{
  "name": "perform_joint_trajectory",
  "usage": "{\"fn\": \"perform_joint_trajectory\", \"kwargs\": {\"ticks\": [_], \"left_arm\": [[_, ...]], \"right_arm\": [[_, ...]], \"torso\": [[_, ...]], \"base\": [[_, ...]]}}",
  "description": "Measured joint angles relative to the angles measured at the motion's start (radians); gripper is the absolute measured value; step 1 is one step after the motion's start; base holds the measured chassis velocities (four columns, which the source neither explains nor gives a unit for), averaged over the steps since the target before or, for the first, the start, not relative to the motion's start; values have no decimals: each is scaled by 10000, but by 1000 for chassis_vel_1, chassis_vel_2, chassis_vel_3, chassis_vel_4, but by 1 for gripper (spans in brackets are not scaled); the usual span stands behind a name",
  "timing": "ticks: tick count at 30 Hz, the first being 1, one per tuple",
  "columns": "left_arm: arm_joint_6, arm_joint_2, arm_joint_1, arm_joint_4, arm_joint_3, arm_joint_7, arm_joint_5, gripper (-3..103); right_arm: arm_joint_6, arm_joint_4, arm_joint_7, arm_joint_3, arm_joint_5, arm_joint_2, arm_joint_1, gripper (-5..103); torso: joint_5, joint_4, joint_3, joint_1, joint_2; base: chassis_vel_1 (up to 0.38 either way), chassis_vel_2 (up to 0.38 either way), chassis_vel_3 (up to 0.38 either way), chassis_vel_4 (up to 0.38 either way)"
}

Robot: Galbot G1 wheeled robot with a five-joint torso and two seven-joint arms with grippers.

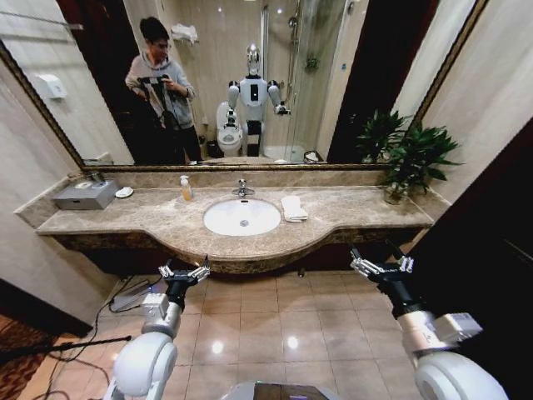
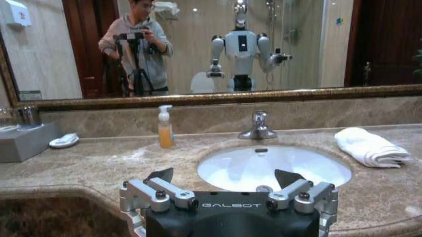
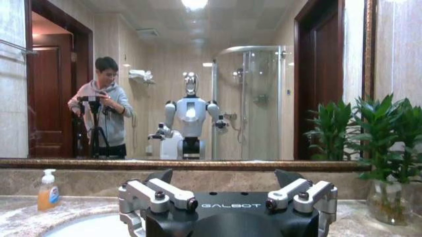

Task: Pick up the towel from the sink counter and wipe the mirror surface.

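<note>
A small white folded towel [image 1: 293, 208] lies on the marble sink counter [image 1: 350, 212], just right of the oval basin [image 1: 242, 217]; the left wrist view shows the towel [image 2: 369, 147] too. The wide mirror [image 1: 250, 83] with its dark frame spans the wall behind the counter. My left gripper [image 1: 184, 272] hovers open in front of the counter's curved edge, left of the basin. My right gripper [image 1: 381, 266] is open as well, held in front of the counter's right end. Both are well short of the towel and hold nothing.
A soap bottle [image 1: 186, 189] and chrome faucet [image 1: 241, 188] stand behind the basin. A grey box [image 1: 86, 195] and small white dish [image 1: 124, 192] sit at the counter's left end, a potted plant [image 1: 404, 158] at the right. Cables [image 1: 125, 296] lie on the tiled floor.
</note>
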Motion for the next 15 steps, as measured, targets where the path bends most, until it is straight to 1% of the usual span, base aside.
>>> {"fn": "perform_joint_trajectory", "kwargs": {"ticks": [1,3,6,8,9,10,11,15], "left_arm": [[0,0,0,0,0,0,0,100],[0,-1,3,0,1,0,0,100],[0,-1,1,0,3,0,0,100],[0,-1,3,0,2,0,0,100],[0,-1,3,0,2,0,0,100],[0,-2,7,0,1,0,0,100],[0,-1,7,0,1,-1,0,100],[0,-2,6,0,2,-1,0,100]], "right_arm": [[0,0,0,0,0,0,-2,100],[0,0,0,0,0,0,-3,100],[0,0,0,1,0,0,-5,100],[0,1,0,0,0,0,-8,100],[0,1,0,0,0,0,-8,100],[0,0,0,0,0,1,-7,100],[0,1,0,1,0,0,-7,100],[0,0,0,1,0,0,-8,100]], "torso": [[2,-6,-2,-5,1],[2,-5,-3,-12,2],[5,-9,-3,-9,2],[-3,-7,-7,-20,5],[-3,-7,-7,-20,5],[3,0,-7,-22,7],[-1,0,-9,-26,10],[4,-4,-8,-24,9]], "base": [[93,-64,-130,121],[110,-96,-177,166],[140,-172,-204,215],[176,-183,-190,154],[176,-172,-173,154],[193,-172,-155,151],[147,-131,-155,151],[131,-132,-135,142]]}}
